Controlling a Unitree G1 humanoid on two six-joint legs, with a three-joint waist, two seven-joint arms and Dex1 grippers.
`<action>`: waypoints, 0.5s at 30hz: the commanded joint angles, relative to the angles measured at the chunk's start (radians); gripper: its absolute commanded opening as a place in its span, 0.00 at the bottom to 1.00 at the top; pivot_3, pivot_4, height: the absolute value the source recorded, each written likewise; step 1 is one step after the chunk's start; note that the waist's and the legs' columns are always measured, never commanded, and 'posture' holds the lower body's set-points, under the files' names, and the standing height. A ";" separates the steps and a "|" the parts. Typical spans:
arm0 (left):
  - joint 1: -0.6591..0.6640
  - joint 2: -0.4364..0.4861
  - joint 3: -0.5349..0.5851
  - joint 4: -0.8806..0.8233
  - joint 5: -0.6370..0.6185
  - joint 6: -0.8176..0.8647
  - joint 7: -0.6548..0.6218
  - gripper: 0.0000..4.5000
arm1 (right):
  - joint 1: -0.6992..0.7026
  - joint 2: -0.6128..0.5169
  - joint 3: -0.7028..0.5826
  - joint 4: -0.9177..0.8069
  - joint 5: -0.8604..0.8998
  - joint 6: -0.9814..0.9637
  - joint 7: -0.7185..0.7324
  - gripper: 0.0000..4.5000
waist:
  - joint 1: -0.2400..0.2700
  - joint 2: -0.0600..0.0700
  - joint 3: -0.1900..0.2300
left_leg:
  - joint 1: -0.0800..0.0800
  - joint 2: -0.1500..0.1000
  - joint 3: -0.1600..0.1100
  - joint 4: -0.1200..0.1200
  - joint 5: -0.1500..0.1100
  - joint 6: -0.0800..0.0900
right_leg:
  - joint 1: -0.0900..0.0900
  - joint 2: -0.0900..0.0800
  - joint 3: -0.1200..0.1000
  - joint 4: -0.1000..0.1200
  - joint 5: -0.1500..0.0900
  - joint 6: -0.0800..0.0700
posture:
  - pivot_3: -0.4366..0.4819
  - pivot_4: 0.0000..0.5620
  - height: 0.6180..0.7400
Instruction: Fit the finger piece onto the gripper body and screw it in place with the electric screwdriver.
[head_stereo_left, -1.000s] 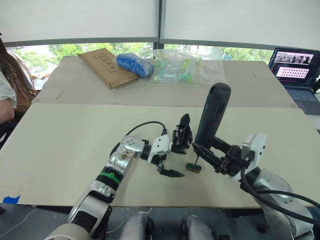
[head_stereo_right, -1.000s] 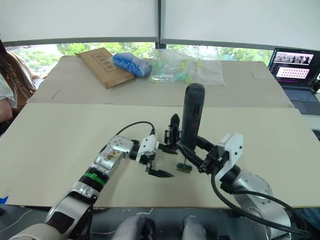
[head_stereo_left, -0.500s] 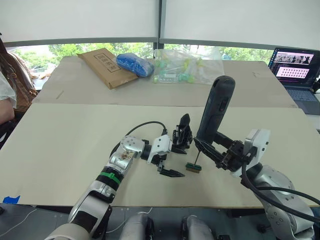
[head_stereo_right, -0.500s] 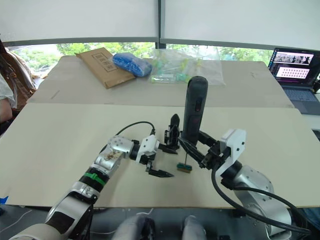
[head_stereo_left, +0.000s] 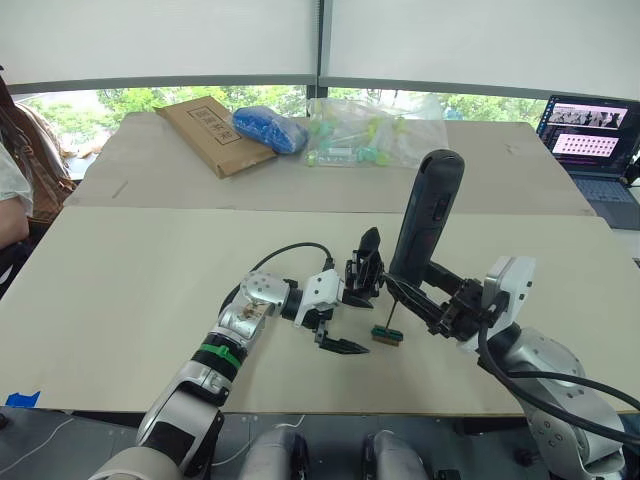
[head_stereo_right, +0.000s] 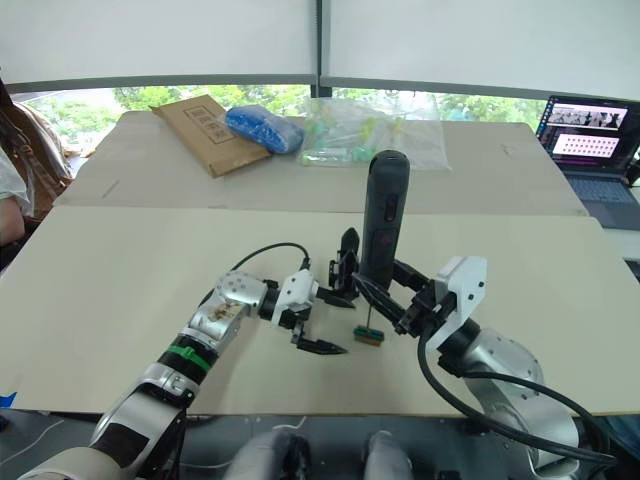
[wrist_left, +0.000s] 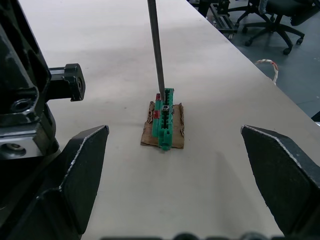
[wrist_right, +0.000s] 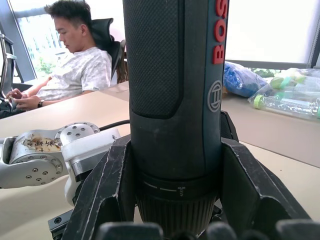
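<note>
Screwdriver (head_stereo_left: 428, 217) — slightly more upright than before.

Black screwdriver (wrist_right: 172, 100) with red lettering and dotted grip; green block (wrist_left: 164, 117) on brown card; beige tabletop (head_stereo_left: 150, 270).

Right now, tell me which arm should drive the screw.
Right. Its pincer is shut on the electric screwdriver, upright with its bit on the green block. The left pincer is open beside the gripper body.
</note>
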 joint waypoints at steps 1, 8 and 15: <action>-0.015 -0.004 0.005 -0.016 -0.010 -0.020 0.000 1.00 | -0.004 -0.001 -0.015 -0.035 -0.001 -0.030 0.001 0.42 | 0.000 0.000 0.000 | 0.000 0.000 0.000 0.000 0.000 0.000 | 0.000 0.000 0.000 0.000 0.000 0.000 | 0.48 0.27 0.93; -0.016 -0.004 0.006 -0.016 -0.011 -0.019 0.001 1.00 | 0.008 0.003 -0.013 -0.018 -0.017 -0.042 0.015 0.42 | 0.000 0.000 0.000 | 0.000 0.000 0.000 0.000 0.000 0.000 | 0.000 0.000 0.000 0.000 0.000 0.000 | 0.48 0.27 0.93; -0.017 -0.004 0.007 -0.014 -0.011 -0.020 0.003 1.00 | 0.014 0.004 -0.012 -0.009 -0.021 -0.048 0.024 0.42 | 0.000 0.000 0.000 | 0.000 0.000 0.000 0.000 0.000 0.000 | 0.000 0.000 0.000 0.000 0.000 0.000 | 0.48 0.27 0.93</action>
